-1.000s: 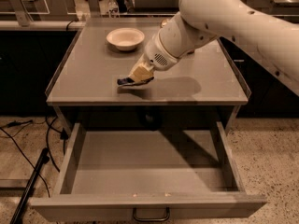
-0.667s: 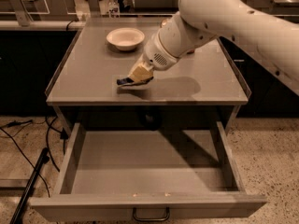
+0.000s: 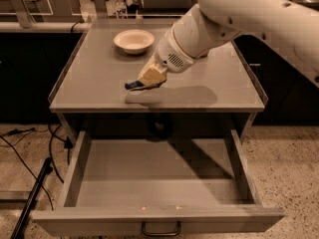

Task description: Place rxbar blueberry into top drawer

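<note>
Small flat rxbar blueberry [image 3: 133,85] in dark blue wrapper sits pinched in tan-tipped gripper [image 3: 149,78] - claw clenched on bar, held just above flat grey cabinet top [image 3: 99,78] near its front edge, shadow beneath. Risk: only one end looks gripped and wrapper is thin and slick - bar may slip or pivot out mid-carry, missing drawer. Free end pokes out left of tips, slightly tilted, lettering unreadable. Wide shallow grey top drawer [image 3: 159,215] open below, dark metal loop handle [image 3: 161,229] on front. Round white bowl [image 3: 133,40] at back.
</note>
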Robot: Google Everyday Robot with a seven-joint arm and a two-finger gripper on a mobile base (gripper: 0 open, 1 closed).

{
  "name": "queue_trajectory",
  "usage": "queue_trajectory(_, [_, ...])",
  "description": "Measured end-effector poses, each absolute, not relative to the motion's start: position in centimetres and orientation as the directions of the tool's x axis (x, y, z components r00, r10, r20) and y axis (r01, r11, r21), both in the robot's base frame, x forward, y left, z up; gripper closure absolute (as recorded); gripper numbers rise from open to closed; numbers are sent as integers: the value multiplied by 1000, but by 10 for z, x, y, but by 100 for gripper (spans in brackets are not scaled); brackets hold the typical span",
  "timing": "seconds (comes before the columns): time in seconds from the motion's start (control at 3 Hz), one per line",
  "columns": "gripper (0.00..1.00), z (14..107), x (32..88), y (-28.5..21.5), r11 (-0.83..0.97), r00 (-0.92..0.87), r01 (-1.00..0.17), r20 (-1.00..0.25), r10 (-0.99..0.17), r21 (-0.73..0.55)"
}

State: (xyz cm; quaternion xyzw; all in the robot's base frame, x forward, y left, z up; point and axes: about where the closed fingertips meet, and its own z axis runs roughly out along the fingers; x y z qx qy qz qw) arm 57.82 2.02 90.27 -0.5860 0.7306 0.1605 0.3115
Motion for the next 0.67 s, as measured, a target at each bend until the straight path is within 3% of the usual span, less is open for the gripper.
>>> queue_trajectory(0.67, [100,908,523,-8,300,-159,-947,-638,-753,-117])
